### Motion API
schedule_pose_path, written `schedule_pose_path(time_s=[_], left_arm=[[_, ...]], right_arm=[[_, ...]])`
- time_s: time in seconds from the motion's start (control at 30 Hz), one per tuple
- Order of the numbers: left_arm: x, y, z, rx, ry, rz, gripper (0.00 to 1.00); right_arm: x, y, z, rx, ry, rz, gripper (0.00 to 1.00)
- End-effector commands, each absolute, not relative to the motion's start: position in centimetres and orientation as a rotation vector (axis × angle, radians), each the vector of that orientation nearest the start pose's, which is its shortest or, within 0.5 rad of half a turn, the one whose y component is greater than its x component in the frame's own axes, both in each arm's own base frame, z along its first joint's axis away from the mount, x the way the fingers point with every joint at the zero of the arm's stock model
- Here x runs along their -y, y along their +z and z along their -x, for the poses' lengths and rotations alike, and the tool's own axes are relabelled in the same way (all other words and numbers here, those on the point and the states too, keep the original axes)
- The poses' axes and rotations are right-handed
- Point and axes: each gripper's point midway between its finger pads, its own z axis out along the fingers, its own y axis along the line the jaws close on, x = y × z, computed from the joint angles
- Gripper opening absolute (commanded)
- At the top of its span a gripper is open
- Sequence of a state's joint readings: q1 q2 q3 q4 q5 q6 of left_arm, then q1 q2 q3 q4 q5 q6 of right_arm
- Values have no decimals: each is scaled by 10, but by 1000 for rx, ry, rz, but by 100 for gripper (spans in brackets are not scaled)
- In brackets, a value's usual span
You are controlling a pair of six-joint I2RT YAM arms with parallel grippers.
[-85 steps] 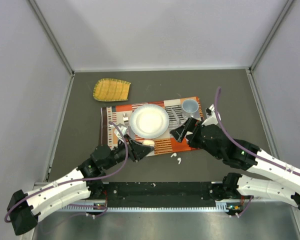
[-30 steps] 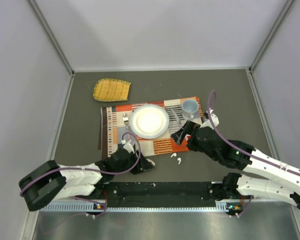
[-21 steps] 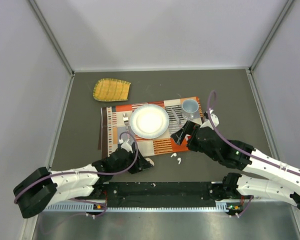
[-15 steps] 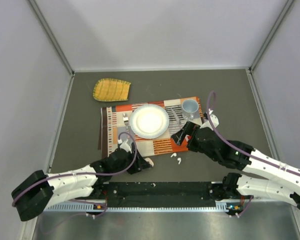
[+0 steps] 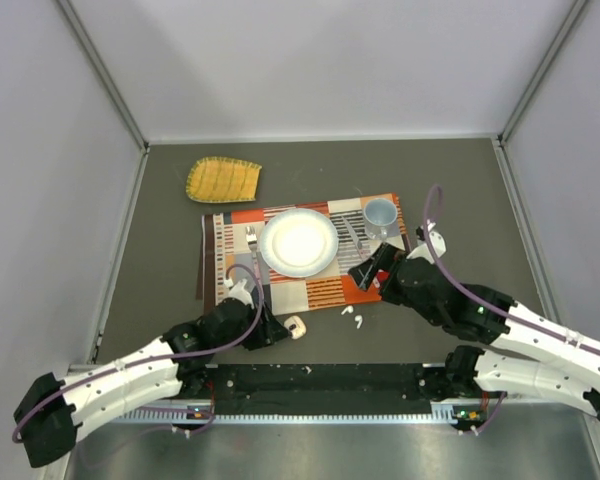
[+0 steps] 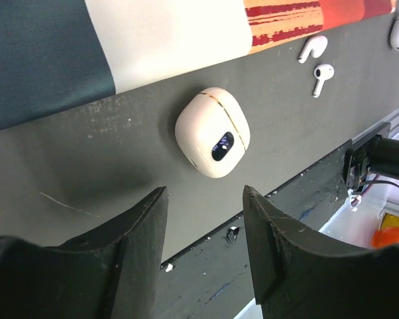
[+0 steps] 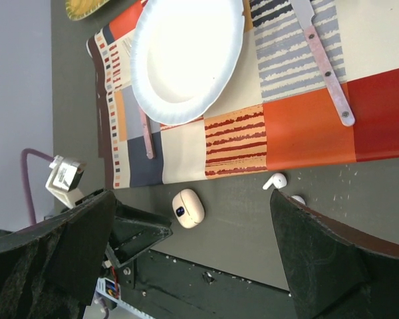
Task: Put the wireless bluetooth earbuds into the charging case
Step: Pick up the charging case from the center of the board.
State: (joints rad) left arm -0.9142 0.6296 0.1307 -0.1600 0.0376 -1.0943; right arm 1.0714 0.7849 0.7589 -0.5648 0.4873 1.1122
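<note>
The cream charging case (image 5: pixel 296 326) lies shut on the dark table just below the placemat's near edge. It also shows in the left wrist view (image 6: pixel 213 132) and the right wrist view (image 7: pixel 187 208). Two tiny white earbuds (image 5: pixel 347 311) (image 5: pixel 359 321) lie on the table to its right, close together, and show in the left wrist view (image 6: pixel 312 48) (image 6: pixel 321 74) and the right wrist view (image 7: pixel 274 180) (image 7: pixel 297 199). My left gripper (image 5: pixel 272 330) (image 6: pixel 205 199) is open and empty, just left of the case and apart from it. My right gripper (image 5: pixel 372 268) (image 7: pixel 191 199) is wide open and empty, above the placemat's orange corner.
A patterned placemat (image 5: pixel 230 245) holds a white plate (image 5: pixel 298 241), a fork (image 5: pixel 251 240), a knife (image 5: pixel 354 236) and a cup (image 5: pixel 380 213). A yellow woven mat (image 5: pixel 223 179) lies at the back left. The black base rail (image 5: pixel 320 378) runs along the near edge.
My left gripper lowered the case it held to the near table, let it go and pulled back to the left. My right gripper shifted slightly right.
</note>
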Motion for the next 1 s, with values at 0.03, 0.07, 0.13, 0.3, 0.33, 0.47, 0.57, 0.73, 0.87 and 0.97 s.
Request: schedule_pose_path(time_s=[0.03, 0.07, 0.13, 0.3, 0.33, 0.47, 0.57, 0.73, 0.87, 0.97], left_arm=[[207, 68, -124, -2377, -993, 143, 54], [208, 75, -126, -2355, -998, 133, 54], [209, 87, -131, -2314, -993, 101, 56], [210, 119, -145, -2179, -985, 21, 72], [210, 125, -148, -2154, -984, 18, 73], [203, 137, -159, -2085, -944, 46, 81], [205, 144, -164, -2036, -970, 79, 86], [209, 156, -168, -1981, -1010, 86, 99], [208, 160, -170, -1965, -987, 49, 99], [203, 161, -173, -1963, -934, 34, 99]], right_arm=[[-200, 210, -182, -2089, 742, -400, 99], [-194, 208, -183, -2087, 712, -414, 99], [-188, 205, -186, -2091, 679, -432, 99], [-140, 183, -198, -2134, 492, -590, 99], [-131, 181, -199, -2135, 460, -618, 99], [-90, 169, -206, -2129, 303, -732, 99], [-63, 160, -208, -2128, 209, -814, 99], [-13, 145, -205, -2127, 107, -1059, 99], [7, 129, -196, -2118, 125, -1257, 99], [6, 114, -190, -2106, 202, -1492, 99]])
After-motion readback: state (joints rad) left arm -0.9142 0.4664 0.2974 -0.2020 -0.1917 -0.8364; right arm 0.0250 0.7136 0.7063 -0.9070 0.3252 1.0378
